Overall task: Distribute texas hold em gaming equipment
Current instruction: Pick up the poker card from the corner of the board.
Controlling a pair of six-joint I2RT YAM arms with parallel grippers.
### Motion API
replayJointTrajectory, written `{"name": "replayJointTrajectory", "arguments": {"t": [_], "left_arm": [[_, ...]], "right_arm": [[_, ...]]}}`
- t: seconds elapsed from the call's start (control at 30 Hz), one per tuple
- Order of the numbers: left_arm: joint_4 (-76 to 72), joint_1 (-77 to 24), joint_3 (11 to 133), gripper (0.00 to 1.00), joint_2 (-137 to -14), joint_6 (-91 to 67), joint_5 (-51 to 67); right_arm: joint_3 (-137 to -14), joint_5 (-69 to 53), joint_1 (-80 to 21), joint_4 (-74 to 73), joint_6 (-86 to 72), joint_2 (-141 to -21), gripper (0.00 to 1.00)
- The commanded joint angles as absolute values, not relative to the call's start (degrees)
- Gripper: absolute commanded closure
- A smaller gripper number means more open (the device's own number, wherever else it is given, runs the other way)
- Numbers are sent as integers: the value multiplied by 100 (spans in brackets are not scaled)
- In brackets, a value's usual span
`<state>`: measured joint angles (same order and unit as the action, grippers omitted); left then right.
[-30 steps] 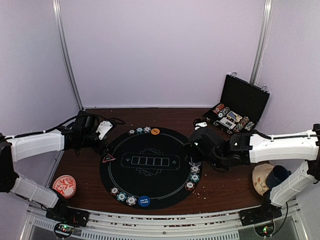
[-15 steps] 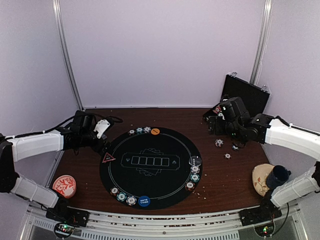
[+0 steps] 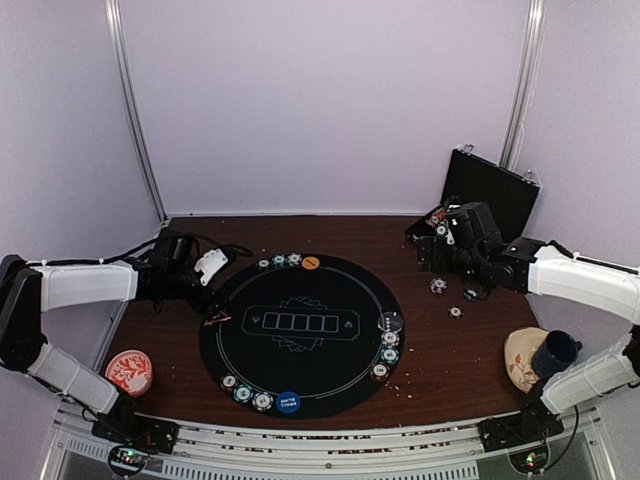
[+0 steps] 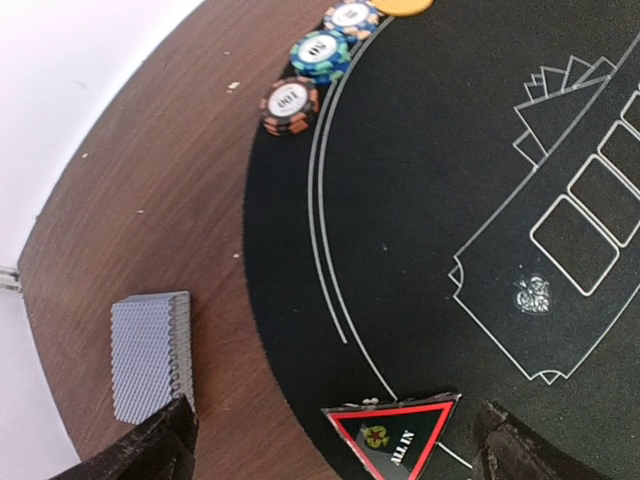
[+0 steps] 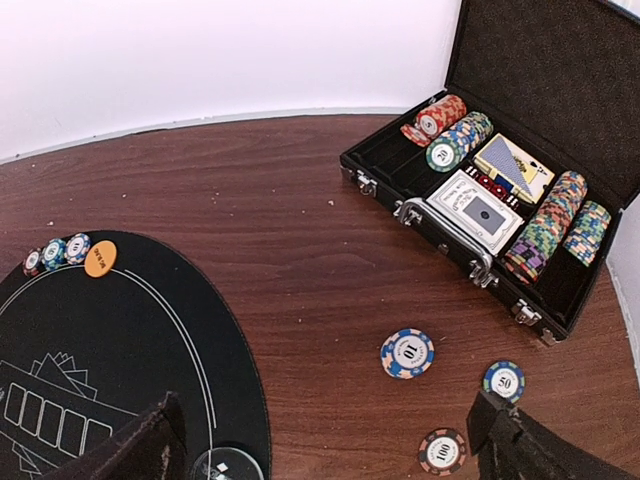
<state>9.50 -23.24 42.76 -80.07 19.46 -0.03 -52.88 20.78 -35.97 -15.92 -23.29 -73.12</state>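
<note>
Left gripper (image 3: 208, 272) spread wide, empty, nudged in toward the mat (image 4: 420, 200) over the last half second. Deck (image 4: 150, 355) sits on the wood just off the mat; triangle marker (image 4: 392, 440) on the mat's edge between my fingers. Right gripper (image 5: 325, 440) also spread, empty, pulled back from the mat's right edge to the case (image 5: 440, 235). Three loose chips (image 5: 407, 353) lie on the wood below it.

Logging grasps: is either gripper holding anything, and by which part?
Nothing is held: left gripper open near the red triangle marker, right gripper open near loose chips.
</note>
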Motion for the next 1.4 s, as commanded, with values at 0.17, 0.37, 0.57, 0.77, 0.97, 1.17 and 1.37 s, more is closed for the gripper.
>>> {"name": "replayJointTrajectory", "arguments": {"t": [0.17,0.37,0.57,0.77,0.97,1.17,1.37], "left_arm": [[721,-2474,4193,2,-8557,2275,-20],[431,-2509,4108,2,-8608,2221,-397],[326,-2503,4102,2,-8580,2101,-635],[449,-2221,4306,2,-8643,1908,-543],[621,-1865,4486,2,-8593,1850,-239],[546,-1628,4493,2,-8518,1706,-288],[567,-1308,4595,2,-8488,1544,-89]], "right_arm": [[-4935,1853,-3746,-1107,-2484,-7060,0],[-4820,2140,-3795,-1028,-2515,-6994,0],[-4777,2446,-3794,-993,-2565,-7069,0],[-4768,2249,-3797,-916,-2553,-7176,0],[-4763,2231,-3797,-918,-2551,-7143,0],[-4733,2365,-3799,-941,-2559,-7079,0],[-4811,2977,-3800,-1182,-2724,-7153,0]]}}
